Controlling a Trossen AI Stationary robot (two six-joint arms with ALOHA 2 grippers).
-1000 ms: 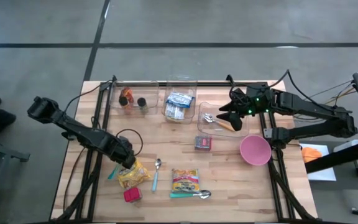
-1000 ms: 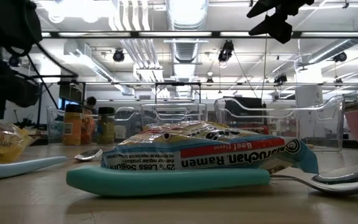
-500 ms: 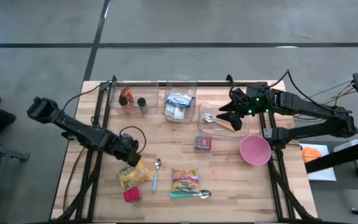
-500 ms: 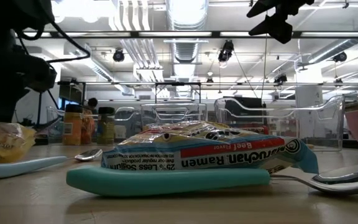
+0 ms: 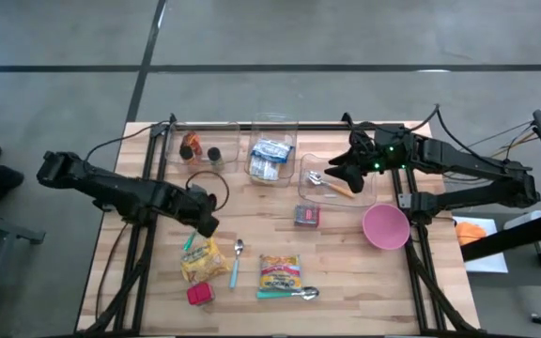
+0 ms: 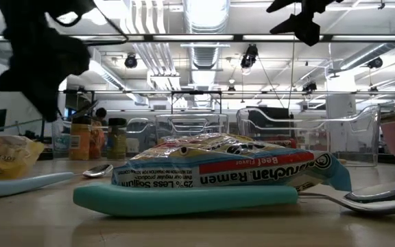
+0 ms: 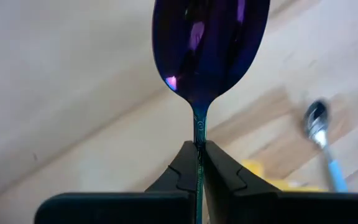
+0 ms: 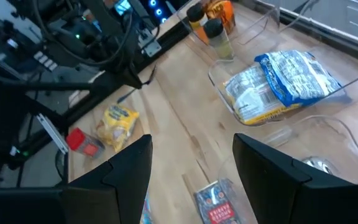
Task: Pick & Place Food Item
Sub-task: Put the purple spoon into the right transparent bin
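Near edge of the desk [image 5: 346,282]: a ramen pack [image 5: 279,271] lies flat, with a teal-handled spoon [image 5: 287,294] just beside it on the near side; in the low view the pack [image 6: 225,168] lies behind that spoon's handle. Toward the near left corner, a small red packet [image 5: 199,295] lies touching a yellow snack bag [image 5: 203,260]. A second teal spoon [image 5: 236,261] lies between the yellow bag and the ramen pack.

Left half, mid-desk: the left pincer [image 5: 205,223] hangs above the yellow bag, clenched on a third spoon [image 7: 209,43] by its thin stem, bowl pointing away from the fingers [image 7: 178,174]. The spoon is clear of the desk.

Centre: a small red-and-grey packet [image 5: 307,216] lies alone. A pink bowl [image 5: 385,226] stands near the right edge.

Far edge: three clear bins. The left one holds two bottles [image 5: 200,150]; the middle one holds a blue-and-white bag [image 5: 270,158]; the right one holds cutlery [image 5: 325,182]. The right pincer [image 5: 341,171] hovers over this right bin, fingers [image 8: 129,165] parted, grasping nothing.
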